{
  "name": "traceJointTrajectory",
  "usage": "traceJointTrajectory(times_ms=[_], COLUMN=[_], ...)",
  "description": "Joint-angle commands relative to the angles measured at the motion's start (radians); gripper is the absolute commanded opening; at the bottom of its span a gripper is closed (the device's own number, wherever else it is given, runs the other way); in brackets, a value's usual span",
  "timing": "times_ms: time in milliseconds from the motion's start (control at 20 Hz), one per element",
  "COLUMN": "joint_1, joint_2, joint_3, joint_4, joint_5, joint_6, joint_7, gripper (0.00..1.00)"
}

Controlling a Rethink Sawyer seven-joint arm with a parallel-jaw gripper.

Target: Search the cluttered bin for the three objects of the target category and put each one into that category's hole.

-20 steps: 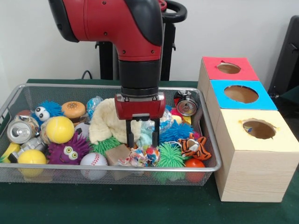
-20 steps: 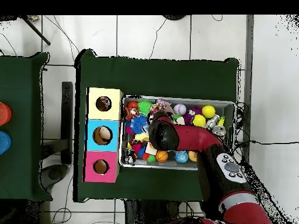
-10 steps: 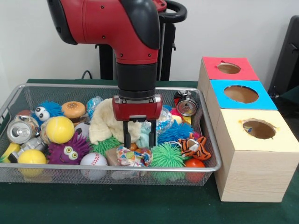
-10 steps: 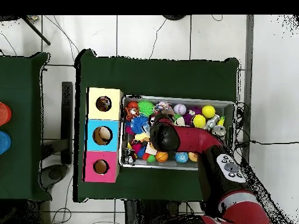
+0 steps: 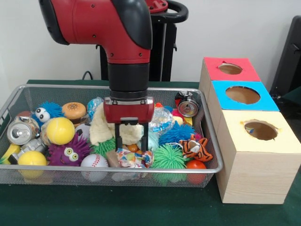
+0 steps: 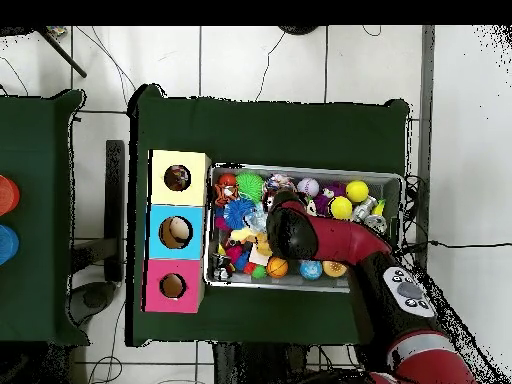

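My gripper hangs open inside the wire bin, its black fingers straddling the lower edge of a cream cloth. Just below the tips lies a multicoloured crinkly ball, and nothing is held. Around it sit a green spiky ball, a toy tiger, a baseball and a blue spiky ball. Three boxes with round holes stand beside the bin: red, blue and pale yellow. In the overhead view my arm hides the gripper.
The bin's left half holds a yellow ball, a purple fuzzy monster, a crushed can and a toy burger. A round metal tin rests at the far right corner. The boxes line one short side of the bin.
My arm has slid left in the front view, away from the boxes, with the fingers staying open. The crinkly ball shifted slightly left.
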Motion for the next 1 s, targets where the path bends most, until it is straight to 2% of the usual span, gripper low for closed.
traceJointTrajectory(times_ms=[50, 450, 500, 650, 700, 800, 1000], joint_1=[-0.043, -0.086, -0.083, -0.034, -0.045, -0.09, -0.096], joint_2=[0.028, 0.044, 0.051, 0.066, 0.07, 0.086, 0.079], joint_3=[0.099, 0.14, 0.136, 0.06, 0.072, 0.152, 0.196], joint_4=[-0.038, -0.054, -0.061, -0.107, -0.106, -0.078, -0.036], joint_5=[0.001, -0.023, -0.028, -0.043, -0.046, -0.045, -0.046], joint_6=[-0.032, -0.015, -0.016, 0.026, 0.025, 0.025, -0.004], joint_7=[0.121, 0.08, 0.075, 0.05, 0.046, 0.035, 0.057], gripper=[1.0, 1.0, 1.0, 1.0, 1.0, 1.0, 1.0])
